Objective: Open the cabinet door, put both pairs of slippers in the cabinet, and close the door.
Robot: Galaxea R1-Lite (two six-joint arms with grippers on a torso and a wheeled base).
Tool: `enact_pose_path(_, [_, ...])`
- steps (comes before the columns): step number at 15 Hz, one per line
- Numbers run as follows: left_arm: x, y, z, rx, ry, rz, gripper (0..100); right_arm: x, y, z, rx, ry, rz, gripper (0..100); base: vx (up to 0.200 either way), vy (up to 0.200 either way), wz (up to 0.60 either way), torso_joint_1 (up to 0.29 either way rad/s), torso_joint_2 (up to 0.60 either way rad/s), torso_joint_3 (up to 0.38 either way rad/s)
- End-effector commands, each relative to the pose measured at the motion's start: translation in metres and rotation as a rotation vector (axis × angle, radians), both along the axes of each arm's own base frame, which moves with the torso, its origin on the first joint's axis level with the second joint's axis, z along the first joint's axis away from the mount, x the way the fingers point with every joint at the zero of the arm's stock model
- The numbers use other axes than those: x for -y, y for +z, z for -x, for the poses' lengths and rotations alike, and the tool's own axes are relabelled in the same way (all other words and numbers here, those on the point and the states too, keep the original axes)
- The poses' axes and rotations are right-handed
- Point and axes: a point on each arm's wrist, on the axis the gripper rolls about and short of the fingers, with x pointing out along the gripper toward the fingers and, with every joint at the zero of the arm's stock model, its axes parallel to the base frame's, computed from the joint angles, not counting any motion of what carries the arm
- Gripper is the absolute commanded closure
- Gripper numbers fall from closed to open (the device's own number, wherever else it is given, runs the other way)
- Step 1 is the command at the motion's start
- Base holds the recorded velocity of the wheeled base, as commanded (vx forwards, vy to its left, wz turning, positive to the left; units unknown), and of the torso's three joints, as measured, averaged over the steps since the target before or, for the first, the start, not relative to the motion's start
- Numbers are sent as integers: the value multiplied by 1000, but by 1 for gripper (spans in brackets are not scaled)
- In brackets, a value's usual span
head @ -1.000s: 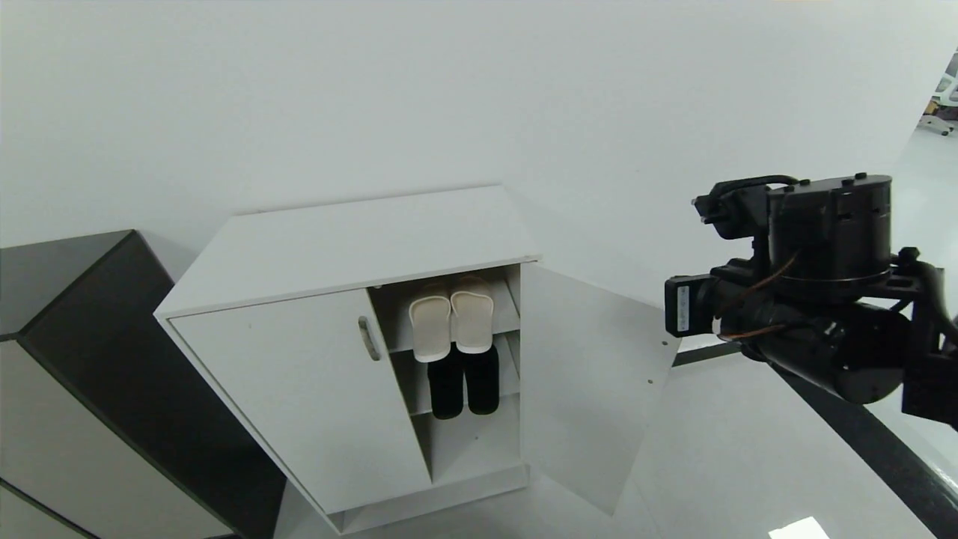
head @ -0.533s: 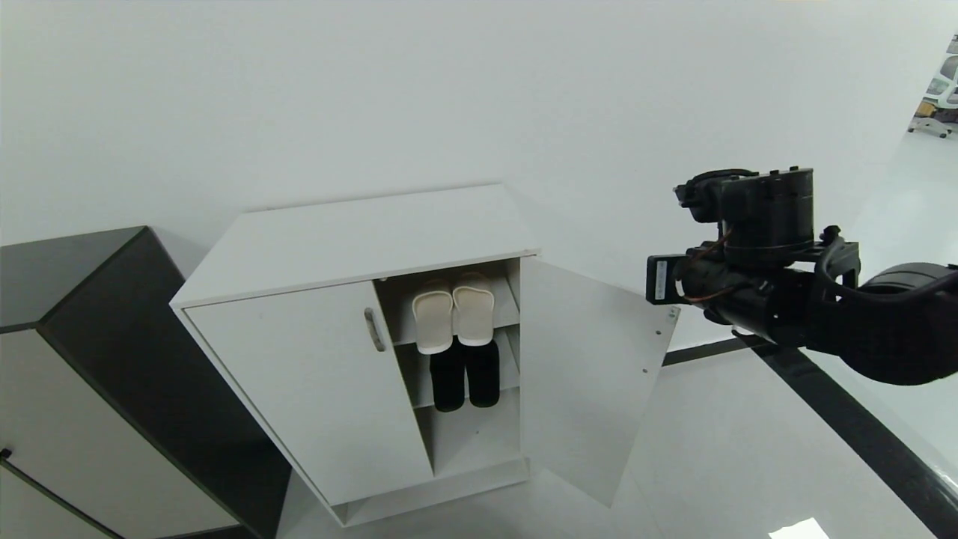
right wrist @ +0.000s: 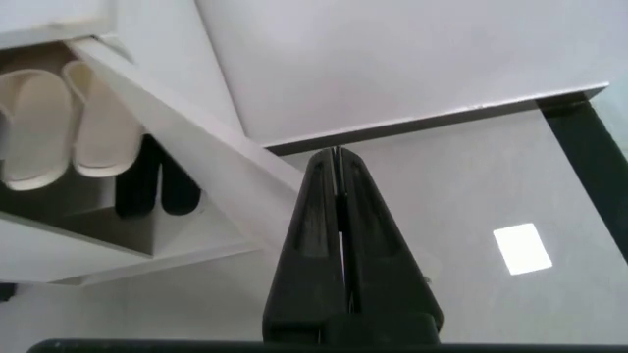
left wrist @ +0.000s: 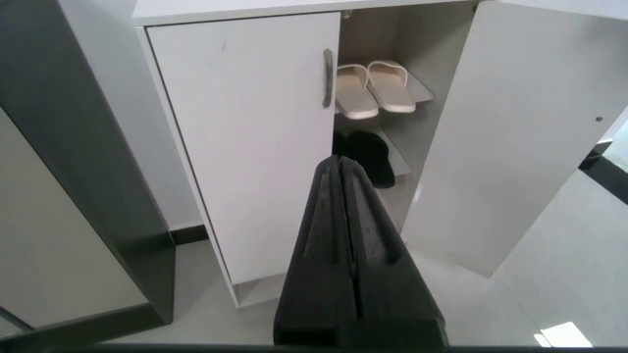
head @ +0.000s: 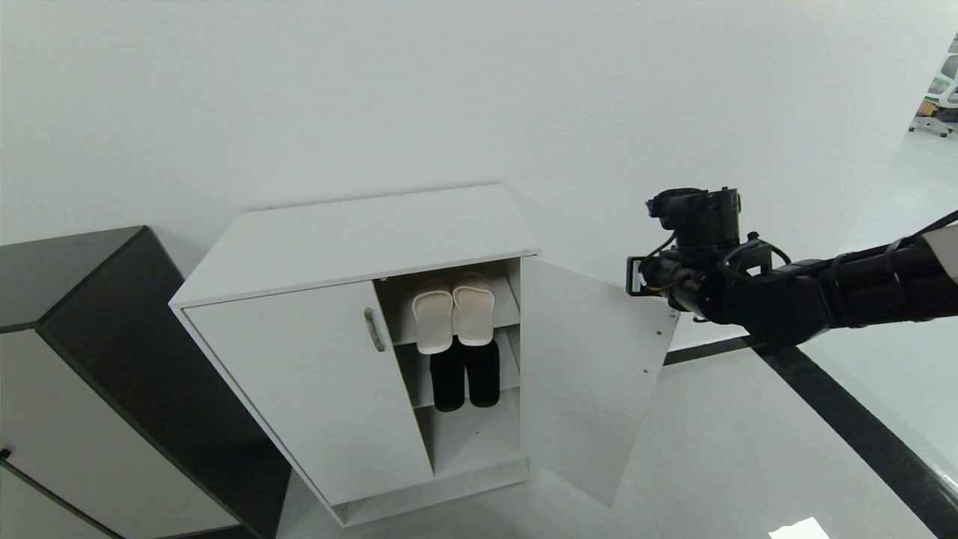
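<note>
Both pairs of slippers sit in the cabinet (head: 359,239), the white pair (head: 453,314) up high and the black pair (head: 464,378) right under it, so you count two pairs, four slippers. Your right end effector (right wrist: 337,167), fingers pressed together and holding nothing, sits just behind the outer edge of the open door (head: 584,374), I think so you can push it shut, the one job left. Your left end effector (left wrist: 341,172) is pressed together too, low in front of the one shut door (head: 299,389).
</note>
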Motion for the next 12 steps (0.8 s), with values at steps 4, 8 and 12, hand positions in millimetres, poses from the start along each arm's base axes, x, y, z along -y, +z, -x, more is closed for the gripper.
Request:
enact_pose_path(4, [0,0,0,-1,1,0,100,0,-26,-19,-47,-20,24,100,0,0,0,0,0,0])
enact_pose_path(8, [0,0,0,-1,1,0,100,2,-29,-21,-52,-25,24,100,0,0,0,0,0,0])
enact_pose_path(12, [0,0,0,-1,1,0,100,3,-33,-19,-68,-26,27,100,0,0,0,0,0,0])
